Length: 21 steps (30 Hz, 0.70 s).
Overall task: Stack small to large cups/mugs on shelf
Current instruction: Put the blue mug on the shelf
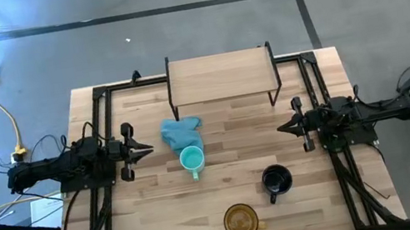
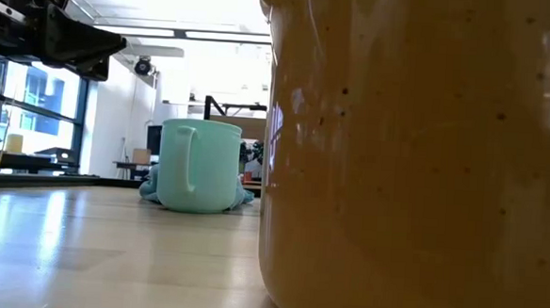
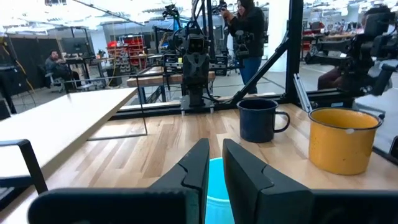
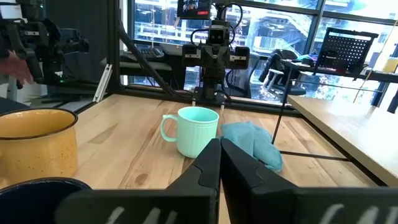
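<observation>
Wooden tabletop [image 1: 165, 223] carries the bare shelf [image 1: 221, 76] at its far edge, with both arms parked at the sides. Left gripper [image 1: 146, 149] and right gripper [image 1: 283, 127] are clenched, grasping nothing. Amber mug [image 1: 240, 220] sits nearest the front, black mug [image 1: 276, 179] to its right, turquoise mug [image 1: 191, 160] touching the blue cloth [image 1: 181, 131].

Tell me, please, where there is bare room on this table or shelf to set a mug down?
The shelf top is bare. Tabletop is bare between the turquoise mug and right tool. It is crowded near the cloth, black mug and amber mug.
</observation>
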Tool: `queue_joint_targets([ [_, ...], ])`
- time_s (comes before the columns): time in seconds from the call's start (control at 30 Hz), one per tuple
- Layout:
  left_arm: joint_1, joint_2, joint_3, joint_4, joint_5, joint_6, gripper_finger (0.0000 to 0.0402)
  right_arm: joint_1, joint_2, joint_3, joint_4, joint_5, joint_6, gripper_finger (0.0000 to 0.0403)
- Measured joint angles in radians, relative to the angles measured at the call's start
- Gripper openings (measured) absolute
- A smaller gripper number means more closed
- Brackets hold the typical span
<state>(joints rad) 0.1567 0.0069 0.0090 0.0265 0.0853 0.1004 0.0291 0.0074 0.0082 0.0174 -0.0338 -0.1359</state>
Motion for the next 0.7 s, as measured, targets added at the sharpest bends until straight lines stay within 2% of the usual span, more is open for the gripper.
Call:
queue_joint_targets([
  [0.43,0.0,0.0,0.0,0.0,0.0,0.0,0.0037,0.0,0.0,0.0,0.005,0.0,0.023,0.0],
  [0.5,0.0,0.0,0.0,0.001,0.001,-0.016,0.0037,0.0,0.0,0.0,0.032,-0.003,0.128,0.0],
  [0.7,0.0,0.0,0.0,0.003,0.0,-0.129,0.0037,0.0,0.0,0.0,0.113,-0.012,0.597,0.0],
])
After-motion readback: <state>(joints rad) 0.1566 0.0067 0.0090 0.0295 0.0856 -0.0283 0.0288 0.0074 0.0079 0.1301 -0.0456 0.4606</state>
